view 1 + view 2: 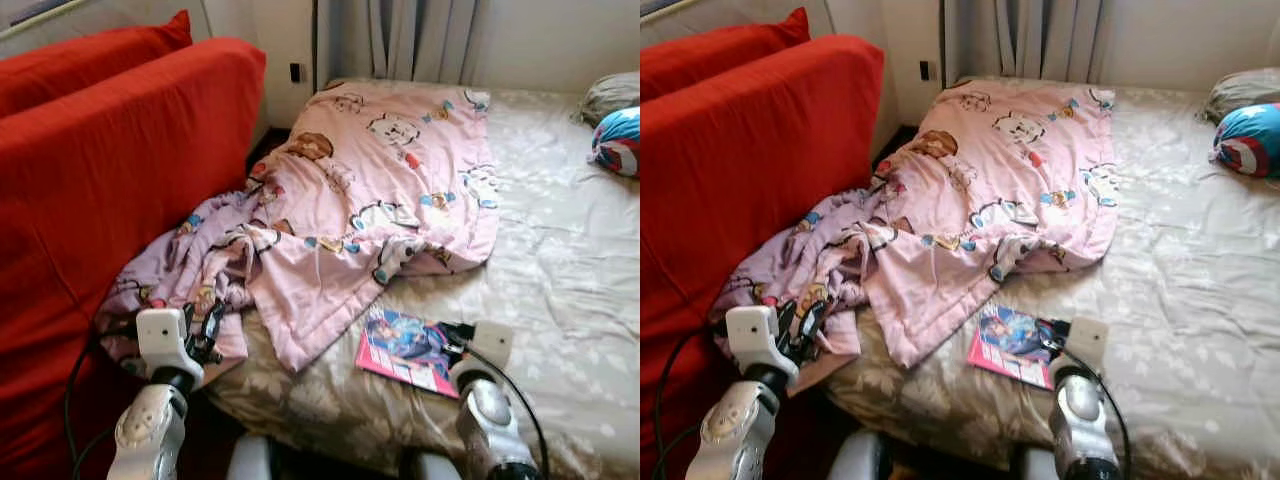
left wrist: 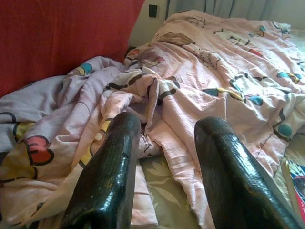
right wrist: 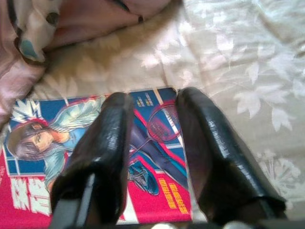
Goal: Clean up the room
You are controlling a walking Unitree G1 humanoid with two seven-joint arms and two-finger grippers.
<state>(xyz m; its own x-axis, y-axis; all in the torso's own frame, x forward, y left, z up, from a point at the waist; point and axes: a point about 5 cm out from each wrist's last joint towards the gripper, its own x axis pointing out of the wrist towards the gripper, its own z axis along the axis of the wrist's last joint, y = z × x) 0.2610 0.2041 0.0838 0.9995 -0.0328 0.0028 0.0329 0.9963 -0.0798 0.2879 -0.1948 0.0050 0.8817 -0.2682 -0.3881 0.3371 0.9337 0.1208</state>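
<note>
My right gripper (image 3: 152,143) hovers over the magazine (image 1: 405,351), fingers parted and holding nothing. The magazine lies flat on the bed (image 1: 560,260) near its front edge, just beside the hem of the pink quilt (image 1: 370,190). I judge it light, thin, floppy and glossy, so likely to slip; lying flat, it offers little to pinch, and the edge nearest the bed's front seems the best hold. My left gripper (image 2: 164,157) is likewise open and empty over the quilt's crumpled corner beside the red sofa (image 1: 110,170); the quilt is soft, bulky, and easily bunched.
</note>
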